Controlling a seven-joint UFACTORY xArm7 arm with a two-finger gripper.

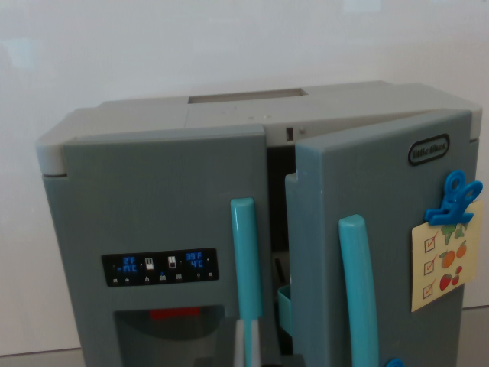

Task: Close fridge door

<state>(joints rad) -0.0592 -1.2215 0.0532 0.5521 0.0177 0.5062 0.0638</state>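
Wrist view looks straight at a grey toy fridge (153, 138) that fills most of the picture, standing against a plain white wall (229, 38). It has two doors, side by side. One door (160, 206), on the wrist view's left, sits flush with the body and looks shut. The other door (382, 206), on the wrist view's right, stands ajar, swung out toward the camera, with a dark gap (279, 206) between the two doors where the inside shows. Within that gap, low down, one teal shelf edge (284, 310) is visible.

Two teal handles run upright, one on each door: the left handle (246, 260) beside the gap and the right handle (359, 290) on the open door. One dark display panel (160, 267) with blue digits sits on the shut door, above one dispenser recess (172, 332) with a red part at its top. The open door carries one oval logo badge (429, 149), one blue clip (454, 200) and one yellow checklist card (445, 264) with fruit pictures hanging from that clip.

The gripper finger tips appear at the bottom centre of this view, close together, in front of the left handle's lower end
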